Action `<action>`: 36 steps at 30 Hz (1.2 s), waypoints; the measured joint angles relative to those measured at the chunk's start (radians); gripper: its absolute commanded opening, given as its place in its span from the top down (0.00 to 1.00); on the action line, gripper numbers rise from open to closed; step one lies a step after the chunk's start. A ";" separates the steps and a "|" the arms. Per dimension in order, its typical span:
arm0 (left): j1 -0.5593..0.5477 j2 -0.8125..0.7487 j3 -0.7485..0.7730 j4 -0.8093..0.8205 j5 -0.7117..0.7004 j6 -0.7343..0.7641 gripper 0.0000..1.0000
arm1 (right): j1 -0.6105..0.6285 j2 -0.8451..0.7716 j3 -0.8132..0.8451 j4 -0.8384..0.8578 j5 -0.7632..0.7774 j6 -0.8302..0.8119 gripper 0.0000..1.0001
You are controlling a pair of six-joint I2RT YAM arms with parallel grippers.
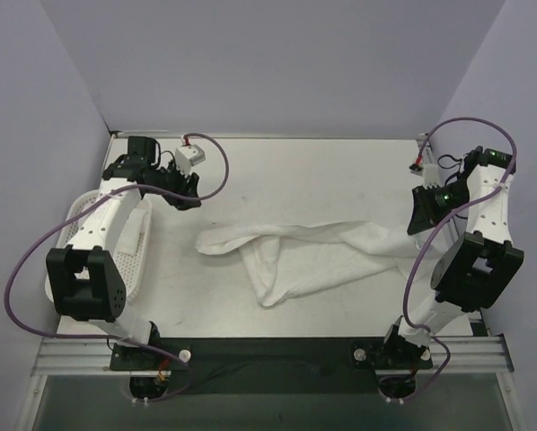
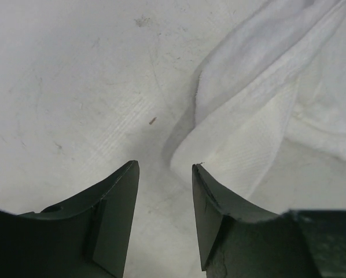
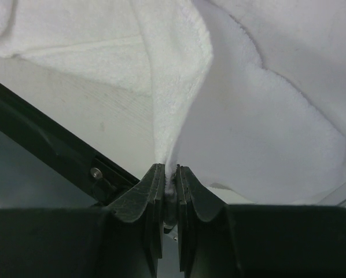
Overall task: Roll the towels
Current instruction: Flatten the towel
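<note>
One white terry towel (image 1: 295, 256) lies crumpled and twisted across the middle of the table. Its left end stops near the left gripper and its right end rises to the right gripper. My right gripper (image 1: 417, 226) is shut on that right end; the right wrist view shows the cloth (image 3: 179, 69) pinched between the closed jaws (image 3: 171, 168) and lifted off the table. My left gripper (image 1: 189, 193) hangs open over bare table at the back left, holding nothing. In the left wrist view its fingertips (image 2: 165, 165) stand apart, just short of the towel's folded corner (image 2: 248, 127).
A white perforated basket (image 1: 134, 269) sits at the left edge under the left arm, with something white inside. A black strip (image 1: 268, 350) runs along the near edge of the table. Walls close in the back and both sides. Purple cables loop from both arms.
</note>
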 measured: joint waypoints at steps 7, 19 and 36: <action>-0.016 -0.185 -0.192 -0.019 -0.133 -0.444 0.43 | 0.005 0.007 0.097 -0.004 -0.027 0.061 1.00; -0.137 -0.111 -0.307 -0.040 -0.366 -0.720 0.46 | 0.006 0.047 0.135 -0.008 -0.035 0.103 1.00; -0.130 0.029 -0.234 0.016 -0.448 -0.750 1.00 | 0.006 0.067 0.162 -0.011 -0.031 0.111 1.00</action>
